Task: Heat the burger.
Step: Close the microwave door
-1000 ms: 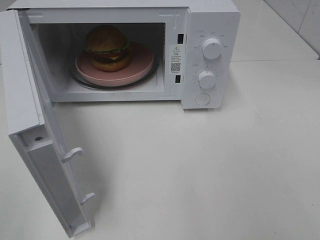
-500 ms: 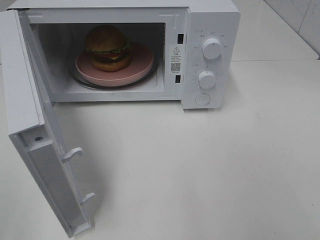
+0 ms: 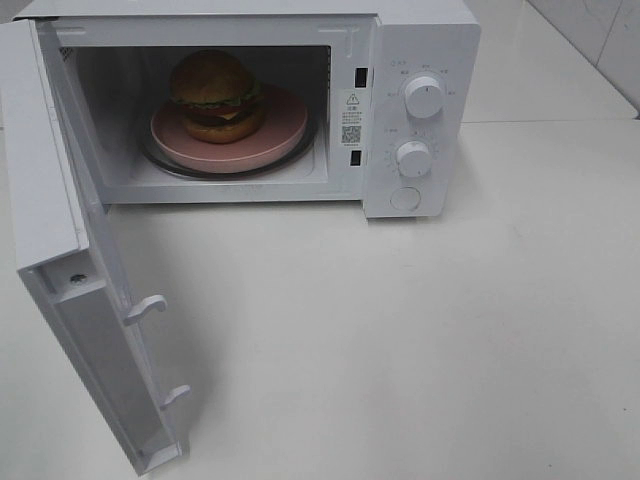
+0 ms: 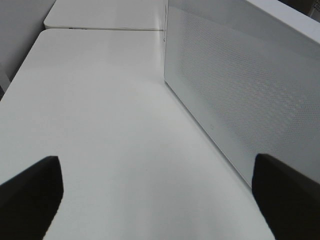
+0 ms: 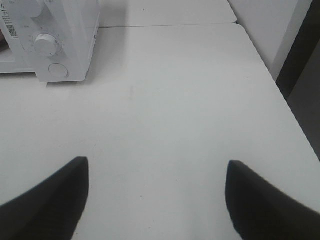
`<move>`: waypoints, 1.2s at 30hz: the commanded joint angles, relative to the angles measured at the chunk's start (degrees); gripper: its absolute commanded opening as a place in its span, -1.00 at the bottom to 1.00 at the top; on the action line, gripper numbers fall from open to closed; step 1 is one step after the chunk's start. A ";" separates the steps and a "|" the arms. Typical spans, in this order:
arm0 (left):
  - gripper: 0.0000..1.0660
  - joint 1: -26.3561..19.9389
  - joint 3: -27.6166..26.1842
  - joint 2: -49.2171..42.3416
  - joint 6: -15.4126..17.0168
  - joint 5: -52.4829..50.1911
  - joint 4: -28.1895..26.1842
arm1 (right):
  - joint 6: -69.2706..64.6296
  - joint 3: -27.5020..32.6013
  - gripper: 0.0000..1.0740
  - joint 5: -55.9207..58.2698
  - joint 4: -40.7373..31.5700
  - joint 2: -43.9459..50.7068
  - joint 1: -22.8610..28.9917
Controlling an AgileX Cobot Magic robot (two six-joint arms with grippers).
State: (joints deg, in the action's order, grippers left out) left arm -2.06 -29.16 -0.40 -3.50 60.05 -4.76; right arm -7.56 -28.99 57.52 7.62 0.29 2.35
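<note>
The burger [image 3: 214, 93] sits on a round pink plate [image 3: 285, 128] inside the white microwave [image 3: 420, 40], on its glass turntable. The microwave door [image 3: 70, 290] hangs wide open toward the front left. Neither gripper appears in the high view. My left gripper [image 4: 155, 195] is open over bare table, with the outer face of the open door [image 4: 240, 95] beside it. In the right wrist view my right gripper [image 5: 156, 197] is open and empty above the table, well away from the microwave's control panel [image 5: 52, 45].
Two white knobs [image 3: 424, 97] and a round button [image 3: 405, 198] sit on the microwave's right panel. The white table [image 3: 420, 340] spreads in front and to the right. Its right edge [image 5: 280, 95] shows in the right wrist view.
</note>
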 commanded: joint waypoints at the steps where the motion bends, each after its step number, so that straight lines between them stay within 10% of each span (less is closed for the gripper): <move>1: 0.83 0.11 0.23 -0.97 0.57 -0.57 -0.63 | -0.17 0.11 0.34 0.11 0.11 1.43 -0.46; 15: 0.75 0.11 -1.55 3.95 1.03 -4.70 -2.18 | -0.17 0.11 0.34 0.11 0.11 1.43 -0.46; 27: -1.00 0.11 -0.11 17.30 0.86 -15.47 5.56 | -0.23 0.11 0.34 0.11 0.11 1.43 -0.46; 36: -1.00 0.11 6.82 25.10 0.86 -37.07 4.76 | -0.17 0.11 0.34 0.11 0.11 1.43 -0.46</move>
State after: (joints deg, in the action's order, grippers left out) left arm -2.06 -22.69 24.58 -2.81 25.67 0.00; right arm -7.56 -28.99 57.52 7.62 0.29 2.35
